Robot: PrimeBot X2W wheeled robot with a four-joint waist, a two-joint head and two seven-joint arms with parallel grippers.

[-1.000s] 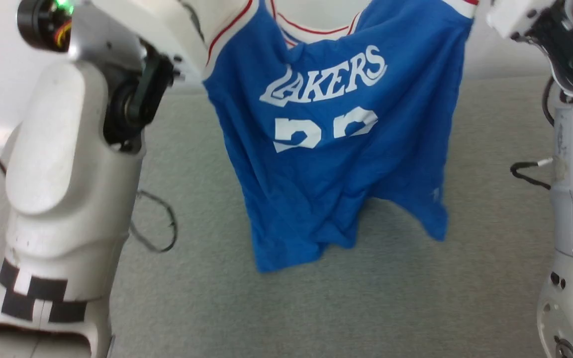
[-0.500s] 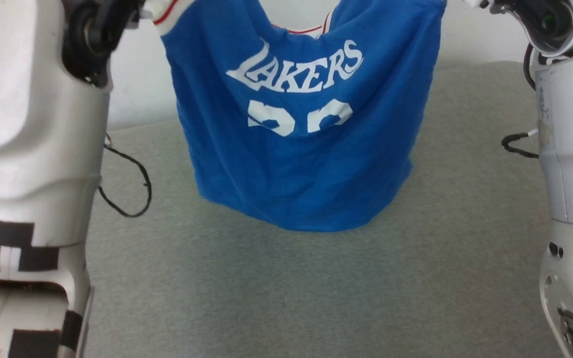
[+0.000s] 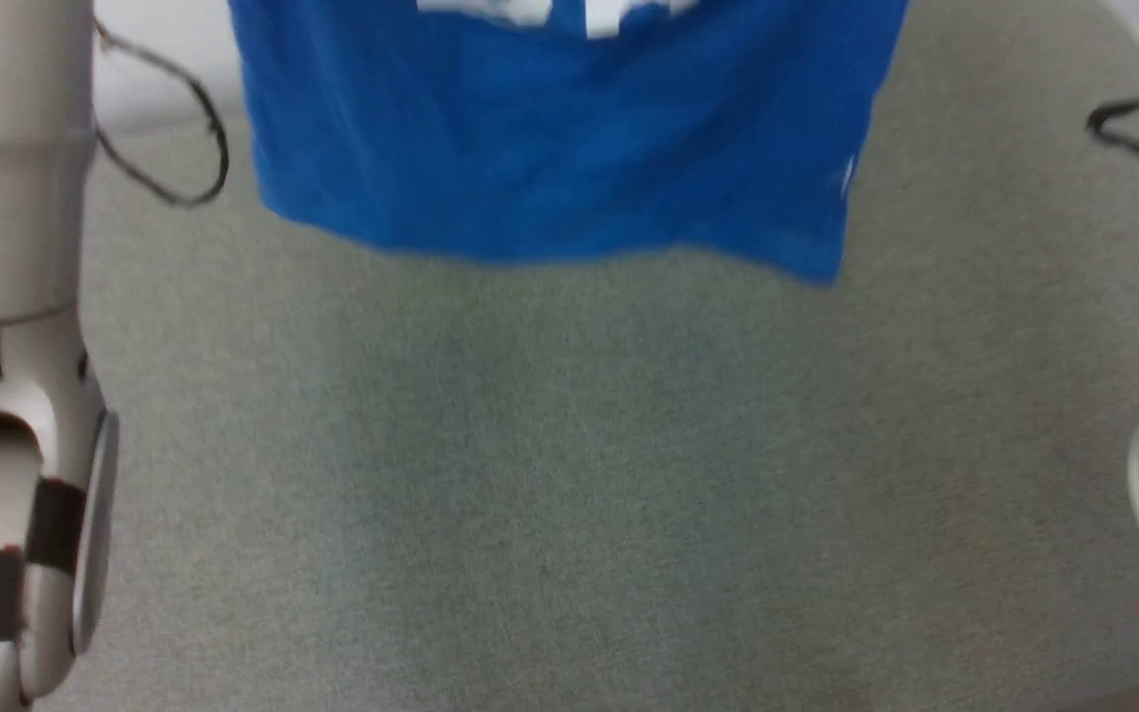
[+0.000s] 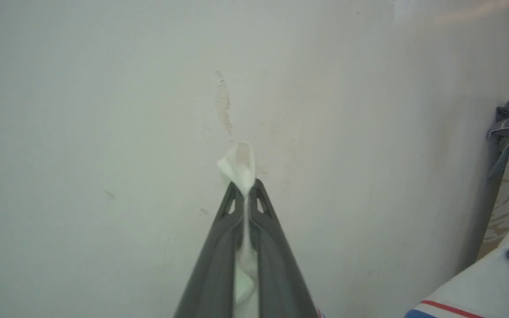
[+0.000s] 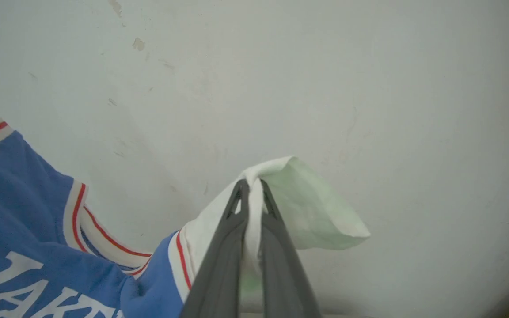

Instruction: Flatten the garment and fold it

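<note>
The garment [image 3: 560,148] hung at 12 o'clock in the head view, its blue hem suspended over the grey surface [image 3: 569,475]. The left gripper [image 4: 246,189] was clenched on a fold of white sleeve, which protruded past the fingertips toward 12 o'clock against the wall [image 4: 104,110]. The right gripper [image 5: 251,185] was likewise clamped on white sleeve fabric, and the blue lettered chest lay at 8 o'clock in that wrist view. The left forearm [image 3: 6,198] stood at 9 o'clock in the head view.
</note>
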